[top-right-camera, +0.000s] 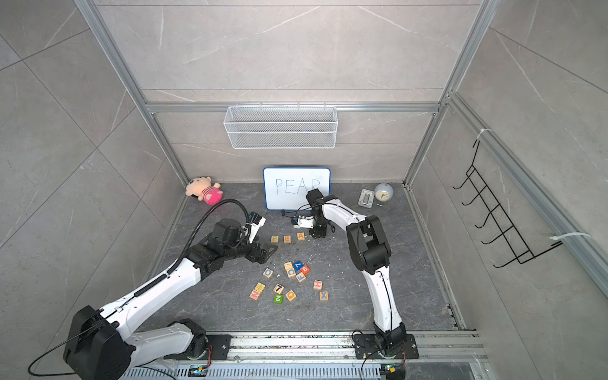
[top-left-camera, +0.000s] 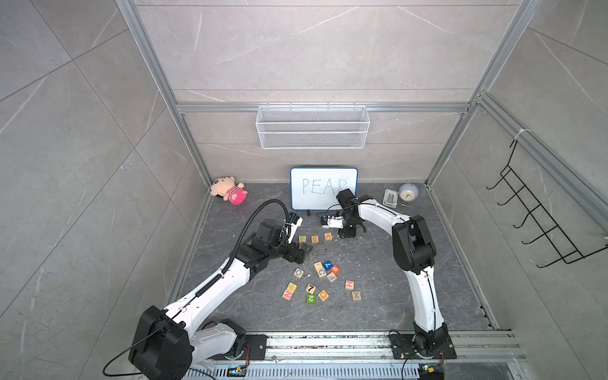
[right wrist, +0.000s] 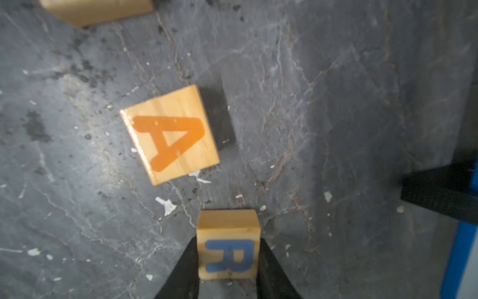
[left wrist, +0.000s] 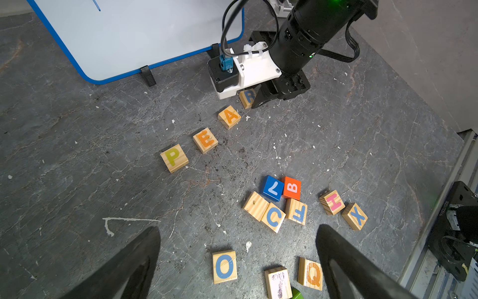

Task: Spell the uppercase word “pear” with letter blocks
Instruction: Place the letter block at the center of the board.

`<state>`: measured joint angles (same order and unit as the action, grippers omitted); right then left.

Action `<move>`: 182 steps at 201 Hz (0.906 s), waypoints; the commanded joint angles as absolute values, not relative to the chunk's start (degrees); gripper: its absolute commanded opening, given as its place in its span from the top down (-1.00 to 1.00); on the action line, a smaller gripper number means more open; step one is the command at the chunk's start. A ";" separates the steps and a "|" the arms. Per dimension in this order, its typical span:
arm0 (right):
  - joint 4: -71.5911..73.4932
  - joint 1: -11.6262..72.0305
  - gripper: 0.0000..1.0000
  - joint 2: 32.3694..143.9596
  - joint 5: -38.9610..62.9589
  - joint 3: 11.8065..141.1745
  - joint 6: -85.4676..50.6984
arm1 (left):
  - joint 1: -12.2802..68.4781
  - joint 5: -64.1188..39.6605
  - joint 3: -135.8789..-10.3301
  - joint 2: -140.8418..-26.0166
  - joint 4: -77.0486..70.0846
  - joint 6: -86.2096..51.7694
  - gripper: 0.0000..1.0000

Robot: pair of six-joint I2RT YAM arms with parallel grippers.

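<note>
Placement of the last letter. Three pale wooden cubes lie in a row on the dark grey veined tabletop: the yellow-lettered P block, the orange-lettered E block and the orange-lettered A block, near one another but not touching. They sit in front of the blue-framed whiteboard, which has PEAR written on it by hand. The right gripper is clamped on the blue-lettered R block, one black finger against each side face. The cube sits just beyond the A, on the line of the row. Whether it rests on the surface or hangs just above it cannot be told. The left gripper hovers with its jaws wide apart and empty, close beside the P end of the row. The spare cubes, among them a blue cube marked 7, lie well apart from the word. Judged from this, the step in hand is setting down the fourth letter, and the task is nearly done. The next move calls for seating the R flat, then parting the fingers and lifting straight up without dragging the cube or nudging the A.
</note>
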<state>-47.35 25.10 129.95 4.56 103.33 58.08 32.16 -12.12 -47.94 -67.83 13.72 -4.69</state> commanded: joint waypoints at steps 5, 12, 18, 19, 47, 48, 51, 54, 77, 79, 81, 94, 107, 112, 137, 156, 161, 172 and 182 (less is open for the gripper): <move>-50.21 25.56 0.32 129.24 6.90 102.15 61.81 | 32.34 -12.32 -48.54 -67.55 12.36 -3.95 -0.93; -49.72 25.66 0.32 129.10 6.83 101.44 62.04 | 32.35 -12.35 -48.35 -67.70 12.06 -4.17 -0.93; -49.57 25.76 0.32 129.01 7.02 101.36 62.08 | 32.32 -12.52 -48.28 -67.81 11.81 -4.22 -0.93; -49.57 25.76 0.32 129.01 7.02 101.36 62.08 | 32.33 -12.52 -48.28 -67.83 11.79 -4.26 -0.93; -47.49 25.78 0.30 127.08 7.09 98.50 63.71 | 32.42 -12.66 -48.53 -67.82 12.19 -4.21 -0.93; -47.39 25.77 0.30 127.04 7.19 98.43 63.71 | 32.43 -12.66 -48.53 -67.83 12.20 -4.21 -0.94; -47.25 25.68 0.28 126.89 7.47 98.22 63.57 | 32.43 -12.59 -48.52 -67.73 12.15 -4.22 -0.93; -47.07 25.67 0.28 126.67 7.61 98.07 63.55 | 32.43 -12.48 -48.44 -67.63 12.13 -4.22 -0.93; -47.48 25.67 0.28 126.91 6.94 98.14 63.56 | 32.43 -12.32 -48.25 -67.62 11.88 -4.16 -0.93; -47.49 25.67 0.27 127.02 6.90 98.21 63.42 | 32.43 -12.38 -48.25 -67.64 11.80 -4.25 -0.93; -47.40 25.66 0.26 127.07 6.82 98.25 63.38 | 32.43 -12.39 -48.25 -67.69 11.78 -4.23 -0.93; -47.35 25.66 0.16 127.13 6.77 98.21 63.50 | 32.43 -12.57 -48.41 -67.85 11.78 -4.22 -0.94; -46.62 25.68 0.05 126.87 6.40 97.65 63.49 | 32.43 -12.73 -48.52 -67.77 11.98 -4.24 -0.93; -46.48 25.68 -0.01 126.79 6.17 97.52 63.51 | 32.43 -12.66 -48.52 -67.76 12.03 -4.25 -0.93; -46.14 25.66 -0.25 126.23 6.50 98.05 63.08 | 32.43 -12.22 -48.34 -67.35 12.14 -4.04 -0.94; -45.16 25.69 -0.35 124.00 8.71 98.50 61.72 | 32.43 -12.17 -49.19 -67.86 12.37 -4.17 -0.94; -44.78 25.71 -0.38 122.99 9.70 98.60 61.33 | 32.42 -12.45 -49.57 -68.12 12.48 -4.20 -0.94; -44.17 25.68 -0.44 120.35 12.05 98.78 60.04 | 32.51 -12.82 -50.53 -68.50 12.80 -4.31 -0.95; -44.13 25.69 -0.49 117.48 14.99 99.18 58.11 | 32.48 -12.83 -51.37 -68.85 13.14 -4.33 -0.95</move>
<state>-44.91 25.26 125.64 8.23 98.74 61.93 32.23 -12.14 -48.10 -67.99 13.78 -4.69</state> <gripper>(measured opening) 0.724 0.974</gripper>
